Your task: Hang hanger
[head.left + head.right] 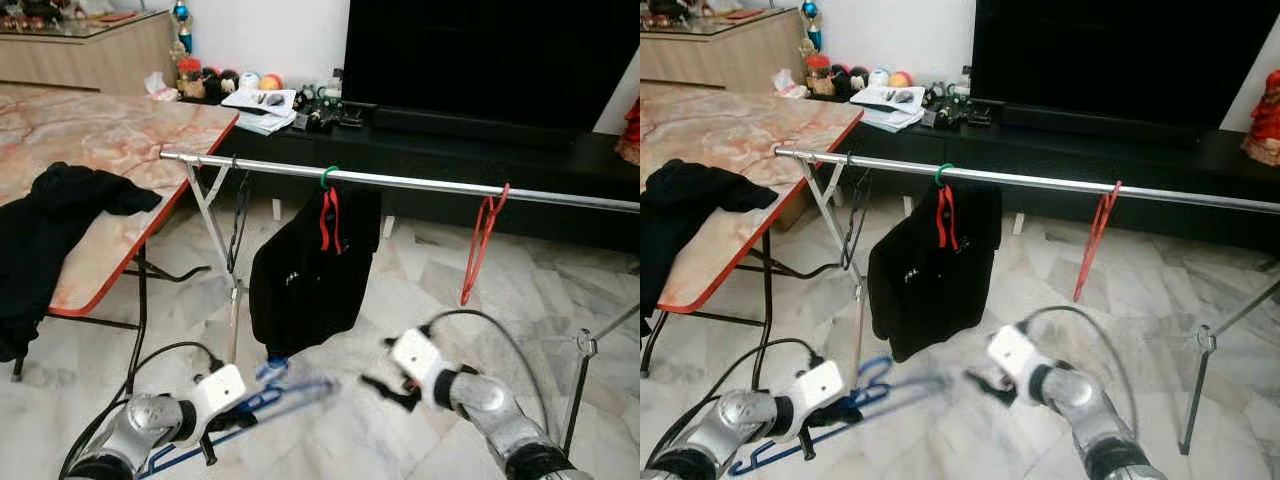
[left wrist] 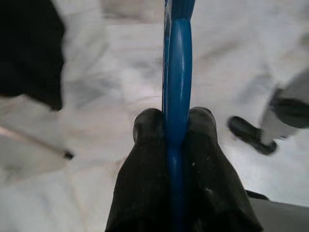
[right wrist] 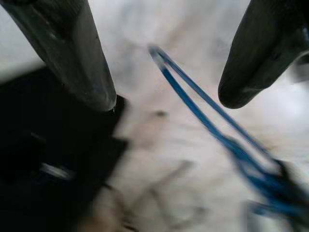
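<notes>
A blue plastic hanger [image 1: 262,400] is held low over the floor, with my left gripper [image 2: 175,126] shut on its bar. It looks blurred in the eye views. My right gripper [image 1: 385,388] is open, a short way to the right of the hanger's tip, and the blue hanger [image 3: 207,104] passes between its fingers [image 3: 79,58] in the right wrist view. Above and behind runs a silver rail [image 1: 420,183]. On it hang a black garment [image 1: 310,265] on a green hanger, an empty red hanger [image 1: 483,240] and a dark hanger [image 1: 238,215].
A marble-patterned folding table [image 1: 110,140] with black clothes [image 1: 55,215] on it stands to the left. The rail's legs [image 1: 215,240] stand at both ends. A black TV cabinet [image 1: 480,150] with small items lies behind. The floor is pale marble tile.
</notes>
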Available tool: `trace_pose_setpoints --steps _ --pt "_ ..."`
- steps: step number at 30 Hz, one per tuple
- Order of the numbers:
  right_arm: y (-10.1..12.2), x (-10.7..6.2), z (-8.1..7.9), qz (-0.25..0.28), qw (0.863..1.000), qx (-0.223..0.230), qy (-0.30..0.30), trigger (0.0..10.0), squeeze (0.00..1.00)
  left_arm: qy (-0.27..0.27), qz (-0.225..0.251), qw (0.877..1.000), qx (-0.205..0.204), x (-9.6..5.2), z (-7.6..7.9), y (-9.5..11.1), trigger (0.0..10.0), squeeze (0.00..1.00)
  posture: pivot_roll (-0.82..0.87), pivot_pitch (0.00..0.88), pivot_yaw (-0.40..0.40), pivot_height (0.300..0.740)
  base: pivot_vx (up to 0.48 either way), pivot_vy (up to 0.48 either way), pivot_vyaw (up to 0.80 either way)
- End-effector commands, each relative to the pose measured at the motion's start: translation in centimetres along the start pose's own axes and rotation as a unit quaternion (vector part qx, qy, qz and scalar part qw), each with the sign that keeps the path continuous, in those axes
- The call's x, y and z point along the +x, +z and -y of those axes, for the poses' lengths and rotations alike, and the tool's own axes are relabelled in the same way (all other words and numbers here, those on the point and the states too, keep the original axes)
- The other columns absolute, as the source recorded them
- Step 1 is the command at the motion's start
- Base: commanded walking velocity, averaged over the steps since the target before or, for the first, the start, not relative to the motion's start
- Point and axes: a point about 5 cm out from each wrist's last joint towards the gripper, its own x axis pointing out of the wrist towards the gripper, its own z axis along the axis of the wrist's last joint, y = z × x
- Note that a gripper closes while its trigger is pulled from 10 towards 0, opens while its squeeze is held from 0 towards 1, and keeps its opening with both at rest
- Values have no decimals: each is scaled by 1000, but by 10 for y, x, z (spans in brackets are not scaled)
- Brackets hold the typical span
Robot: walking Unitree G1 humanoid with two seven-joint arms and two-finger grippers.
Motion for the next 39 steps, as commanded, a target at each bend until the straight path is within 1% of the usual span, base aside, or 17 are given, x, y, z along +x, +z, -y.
trace_pose_setpoints --steps 1,2,3,6,7,8,11,12,15,19,22,25,29,33,39 --pt "4 -3 -4 12 998 -15 55 10000 0 -23 5 999 24 -4 -5 11 10000 0 43 0 -37 740 0 0 0" --pt "8 -3 -8 19 996 -24 89 10000 0 -40 11 999 33 -5 -6 19 10000 0 46 0 -41 740 0 0 0" --pt "9 -3 -8 24 995 -26 97 10000 0 -43 14 998 38 -5 -7 23 10000 0 48 0 -43 740 0 0 0" --pt "11 -2 -7 26 994 -29 100 10000 0 -50 18 997 47 -5 -7 28 10000 0 52 0 -48 740 0 0 0" --pt "13 -2 -7 30 994 -37 102 10000 0 -57 22 997 53 -6 -7 33 10000 0 54 0 -52 740 0 0 0" --pt "14 0 -7 29 993 -45 108 10000 0 -73 31 994 74 -9 -6 45 10000 0 58 0 -54 740 0 0 0" --pt "16 0 -8 29 991 -51 121 10000 0 -89 31 991 95 -12 -3 54 10000 0 63 0 -58 740 0 0 0" --pt "19 2 -6 32 992 -60 111 10000 0 -90 32 990 104 -15 -4 59 10000 0 64 0 -61 740 0 0 0" --pt "22 3 -4 34 991 -80 101 10000 0 -88 31 989 118 -18 -4 66 10000 0 66 0 -66 740 0 0 0" --pt "21 3 -7 36 990 -79 109 10000 0 -92 32 988 121 -20 -1 70 10000 0 71 0 -71 740 0 0 0" --pt "21 5 -7 36 991 -85 96 10000 0 -99 34 986 130 -23 1 77 10000 0 73 0 -73 740 0 0 0" --pt "22 7 -6 44 993 -65 85 10000 0 -90 37 987 127 -22 0 80 10000 0 78 0 -75 740 0 0 0" --pt "15 10 -18 35 990 -58 126 10000 0 -89 39 987 127 -22 1 81 10000 0 82 0 -75 740 0 0 0" --pt "14 14 -22 43 990 -43 128 10000 0 -96 51 986 125 -24 3 87 10000 0 89 0 -75 740 0 0 0" --pt "12 17 -27 45 989 -41 133 10000 0 -103 55 984 133 -27 3 92 10000 0 96 0 -71 740 0 0 0"
